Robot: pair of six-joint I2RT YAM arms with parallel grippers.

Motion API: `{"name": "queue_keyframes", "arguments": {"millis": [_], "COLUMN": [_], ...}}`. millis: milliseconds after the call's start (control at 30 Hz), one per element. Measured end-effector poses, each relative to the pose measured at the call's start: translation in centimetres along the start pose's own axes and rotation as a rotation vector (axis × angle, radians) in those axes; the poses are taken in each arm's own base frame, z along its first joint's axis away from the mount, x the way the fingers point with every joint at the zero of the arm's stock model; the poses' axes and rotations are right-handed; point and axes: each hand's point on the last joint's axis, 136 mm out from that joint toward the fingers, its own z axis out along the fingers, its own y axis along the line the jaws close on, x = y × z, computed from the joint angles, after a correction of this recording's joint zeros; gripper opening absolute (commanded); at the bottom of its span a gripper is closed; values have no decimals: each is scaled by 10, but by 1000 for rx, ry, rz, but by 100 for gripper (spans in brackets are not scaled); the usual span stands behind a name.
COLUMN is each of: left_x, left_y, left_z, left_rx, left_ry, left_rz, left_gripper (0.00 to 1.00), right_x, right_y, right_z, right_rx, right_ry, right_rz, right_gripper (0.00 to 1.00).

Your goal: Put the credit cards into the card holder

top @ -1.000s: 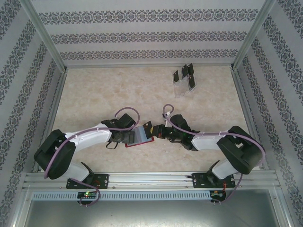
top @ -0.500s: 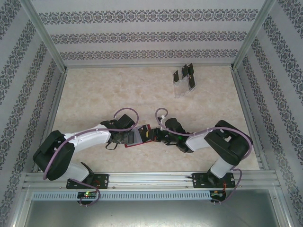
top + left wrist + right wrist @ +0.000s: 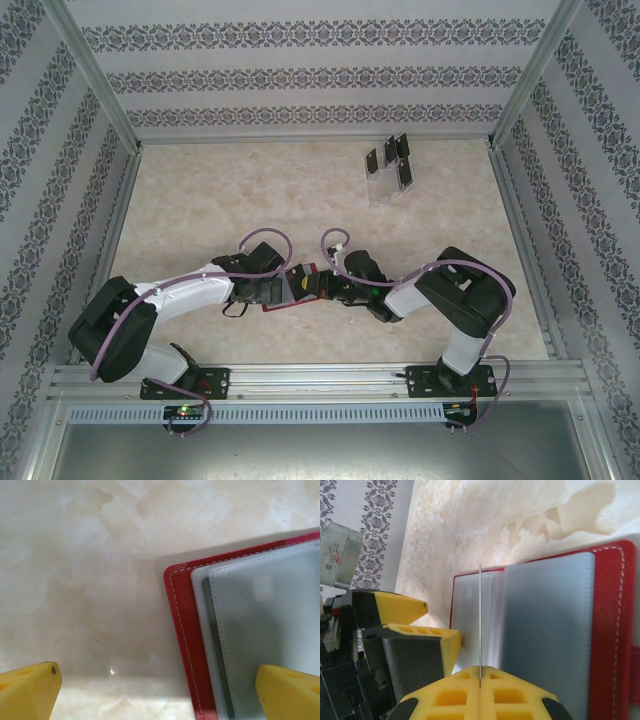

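Red card holder [image 3: 181, 630] lies open on bench [image 3: 90, 555], lower right of left wrist view. Right pincer [image 3: 480, 680] is clenched on a thin credit card [image 3: 480, 620], edge-on; likely stiff, light and slick, best held by short edge. Left pincer [image 3: 159, 689] is released, straddling holder's corner.

The card holder [image 3: 612, 630] is red with white stitching, and its pocket panels are frosted grey. The table [image 3: 220, 200] is cream, marbled beige. The walls [image 3: 300, 75] are white with bands of dark floral pattern. The left gripper [image 3: 159, 687] and right gripper [image 3: 480, 680] have yellow fingers. The credit card [image 3: 480, 620] in the right one shows a thin grey edge. The credit cards [image 3: 403, 175] at upper right are black with pale marks.
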Motion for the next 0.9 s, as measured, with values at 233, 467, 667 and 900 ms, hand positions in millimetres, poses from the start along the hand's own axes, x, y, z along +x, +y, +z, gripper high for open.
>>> {"name": "queue_keyframes", "arguments": {"millis": [233, 467, 667, 900], "left_x": [0, 1, 1, 1], "left_y": [0, 0, 1, 1], "left_z": [0, 0, 0, 0], "left_rx": [0, 4, 4, 3], "left_ry": [-1, -5, -4, -4], "left_rz": [-4, -6, -9, -9], "left_gripper": [100, 100, 100, 100], "right_x": [0, 0, 1, 0], "right_y": [-5, -10, -13, -13], "right_z": [7, 10, 13, 15], "right_rx": [-1, -2, -7, -20], "right_ry": [-1, -5, -9, -20], "right_rz": [25, 53, 73, 107], "right_gripper": [0, 0, 0, 0]}}
